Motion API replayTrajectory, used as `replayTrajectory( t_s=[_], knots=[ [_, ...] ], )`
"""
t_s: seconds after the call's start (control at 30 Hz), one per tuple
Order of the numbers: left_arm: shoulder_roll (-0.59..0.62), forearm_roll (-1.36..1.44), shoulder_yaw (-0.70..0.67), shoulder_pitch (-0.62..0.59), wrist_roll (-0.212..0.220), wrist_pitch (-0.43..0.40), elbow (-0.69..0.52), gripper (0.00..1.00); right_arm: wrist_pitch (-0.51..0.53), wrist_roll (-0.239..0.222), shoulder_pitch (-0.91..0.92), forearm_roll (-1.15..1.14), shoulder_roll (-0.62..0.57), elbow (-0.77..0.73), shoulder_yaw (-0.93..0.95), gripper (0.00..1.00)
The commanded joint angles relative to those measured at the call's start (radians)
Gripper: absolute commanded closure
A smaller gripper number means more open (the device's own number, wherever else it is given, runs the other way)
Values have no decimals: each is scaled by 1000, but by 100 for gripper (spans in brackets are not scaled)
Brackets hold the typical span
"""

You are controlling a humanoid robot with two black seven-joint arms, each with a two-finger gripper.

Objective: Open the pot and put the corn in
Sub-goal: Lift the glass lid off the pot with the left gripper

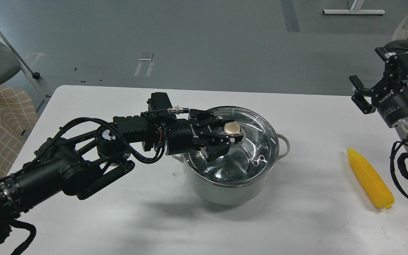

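Currently our left gripper straddles the lid knob, fingers apart or just touching (contact unclear), ready to lift it off the pot. Right gripper waits spread at 2 o'clock; corn lies at 3 o'clock. White table, grey floor.

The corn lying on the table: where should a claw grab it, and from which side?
Across the thick middle of the corn, coming straight down from above. It lies flat on the white table, right of the pot, its length running away from the camera, so fingers closing across its width should fit. The right claw is nearest.
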Motion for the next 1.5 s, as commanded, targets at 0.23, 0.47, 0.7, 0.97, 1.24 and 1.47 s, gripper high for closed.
replayTrajectory(
  t_s=[0.23,0.47,0.7,0.97,1.24,1.47],
  knots=[
    [9,0,-5,-70,-4,-2,-24,67,0,0,2,1,-1,0,0,1],
    [153,0,-24,-135,-4,-8,-119,67,0,0,-2,0,-3,6,0,1],
    [406,0,-93,-132,-14,0,-222,67,-2,0,-2,0,-3,12,-1,1],
    [582,-129,-101,-7,-14,113,-212,67,-2,0,-9,0,-3,14,-1,1],
    [628,-203,-167,157,-14,219,-170,67,-6,0,-18,0,-12,28,0,1],
    [601,-194,-166,237,-14,309,-32,67,-6,0,-18,0,-11,28,0,1]
  ],
)
